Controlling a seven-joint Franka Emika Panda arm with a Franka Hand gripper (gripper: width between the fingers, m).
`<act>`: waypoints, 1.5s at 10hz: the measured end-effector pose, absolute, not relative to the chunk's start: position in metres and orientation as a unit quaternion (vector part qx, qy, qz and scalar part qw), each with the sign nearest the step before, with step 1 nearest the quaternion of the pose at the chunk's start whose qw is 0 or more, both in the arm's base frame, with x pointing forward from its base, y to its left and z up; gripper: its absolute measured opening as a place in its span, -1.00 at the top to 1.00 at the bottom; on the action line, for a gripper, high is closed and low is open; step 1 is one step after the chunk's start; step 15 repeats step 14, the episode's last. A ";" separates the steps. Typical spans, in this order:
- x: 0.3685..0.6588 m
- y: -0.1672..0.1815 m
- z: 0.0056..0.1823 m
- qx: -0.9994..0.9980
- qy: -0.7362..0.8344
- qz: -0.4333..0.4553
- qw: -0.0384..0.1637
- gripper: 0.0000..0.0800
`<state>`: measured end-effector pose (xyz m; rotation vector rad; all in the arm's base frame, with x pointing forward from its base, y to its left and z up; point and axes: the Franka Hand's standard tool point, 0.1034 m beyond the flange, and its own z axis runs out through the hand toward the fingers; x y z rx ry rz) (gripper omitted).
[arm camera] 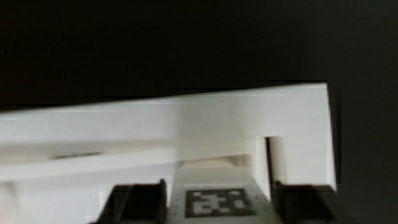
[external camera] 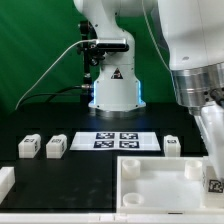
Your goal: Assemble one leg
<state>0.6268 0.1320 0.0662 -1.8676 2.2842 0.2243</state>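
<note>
My gripper (external camera: 213,176) is at the exterior view's right, low over the right corner of the large white tray-like part (external camera: 150,182). In the wrist view the gripper (arm camera: 217,206) has a dark finger (arm camera: 134,205) on each side of a white leg (arm camera: 217,198) with a square marker tag, and both press its sides. The tag of the held leg (external camera: 213,186) shows under the hand in the exterior view. The tray-like part (arm camera: 160,125) shows in the wrist view beyond the leg. Two more legs (external camera: 28,146) (external camera: 55,146) lie at the left, and a third leg (external camera: 172,146) lies at the right.
The marker board (external camera: 120,140) lies at the middle of the black table in front of the robot base (external camera: 112,85). A further white part (external camera: 5,182) shows at the exterior view's lower left edge. Cables run behind the base.
</note>
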 end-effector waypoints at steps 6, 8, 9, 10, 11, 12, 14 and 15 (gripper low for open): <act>0.627 0.132 0.066 -0.627 0.770 0.075 0.090 -0.61; 0.625 0.137 0.072 -0.649 0.751 0.079 0.091 -0.62; 0.626 0.140 0.079 -0.656 0.745 0.079 0.094 -0.62; 0.624 0.143 0.084 -0.658 0.743 0.084 0.093 -0.62; 0.624 0.143 0.083 -0.659 0.742 0.083 0.093 -0.62; 0.624 0.143 0.082 -0.659 0.742 0.084 0.092 -0.62; 0.624 0.143 0.082 -0.659 0.742 0.084 0.092 -0.62; 0.624 0.143 0.082 -0.659 0.742 0.084 0.092 -0.62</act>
